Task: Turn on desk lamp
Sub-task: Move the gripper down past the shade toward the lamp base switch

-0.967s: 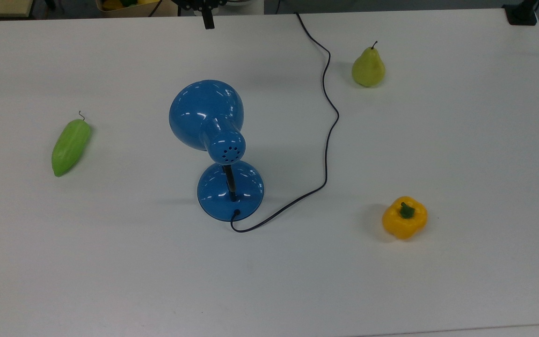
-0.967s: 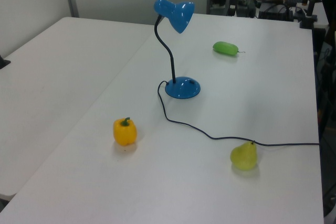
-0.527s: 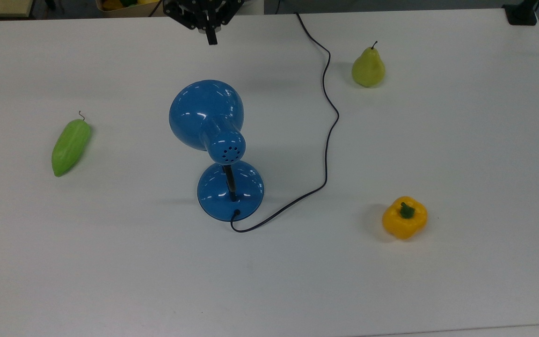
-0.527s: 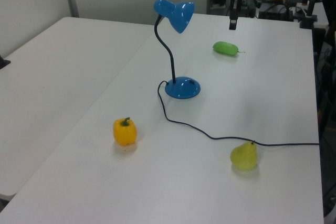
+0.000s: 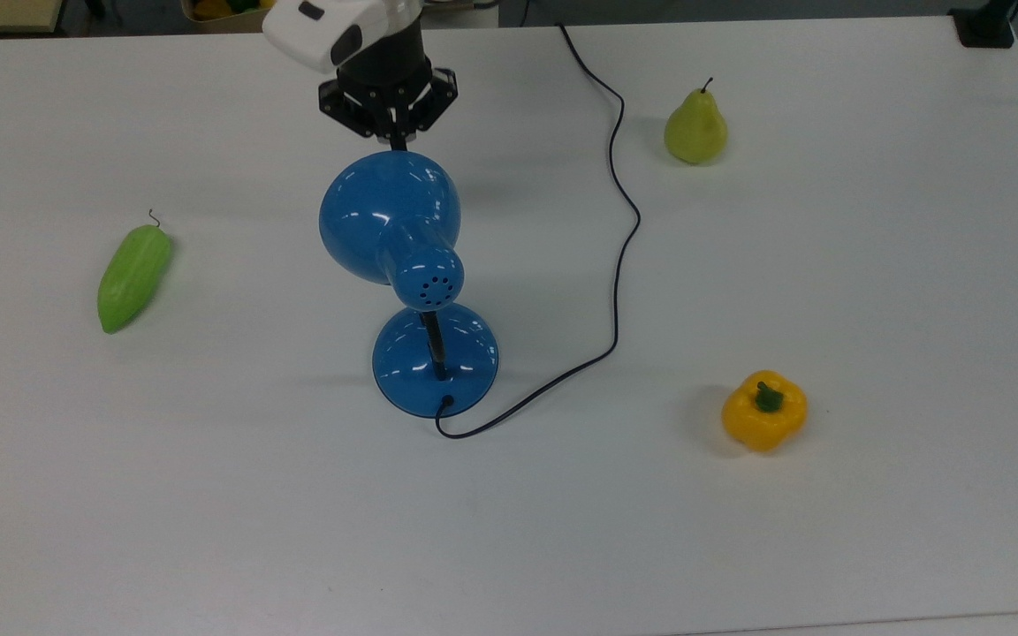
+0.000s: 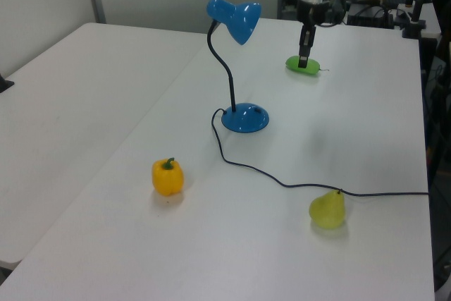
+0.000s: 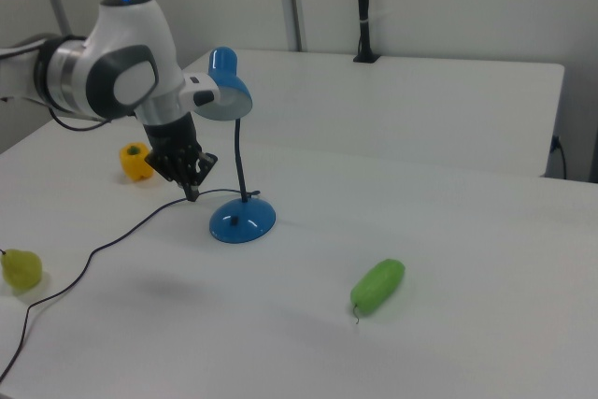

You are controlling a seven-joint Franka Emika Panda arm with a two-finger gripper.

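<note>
— What do we have around the desk lamp [image 5: 403, 265]?

— On the white tabletop [image 5: 871, 291] we see a green gourd-like vegetable [image 5: 132, 276] well off to the top view's left, a pear [image 5: 695, 129] toward the top view's upper right, and a yellow bell pepper [image 5: 764, 411] toward its lower right. All three lie well apart from the lamp. A thin black cord [image 5: 617, 230] leaves the round blue base [image 5: 435, 360], loops once just beside it, then snakes between the lamp and the pear to the far edge.

— And the lamp itself?

— It stands upright near the middle of the tabletop, its black gooseneck [image 6: 227, 68] rising from the base and its blue dome shade [image 6: 239, 17] tipped downward.

— What about the arm?

— We see the gripper [image 5: 397, 137] pointing down from a white and black wrist [image 5: 359, 35]. In the top view it sits at the far rim of the shade. In the left view the gripper [image 6: 304, 56] hangs above the tabletop to the shade's right, in front of the green vegetable [image 6: 303, 65]. In the right view the gripper [image 7: 192, 191] hangs on the right view's left of the gooseneck, below shade height.

— Its fingers?

— They look pressed together, holding nothing.
</note>
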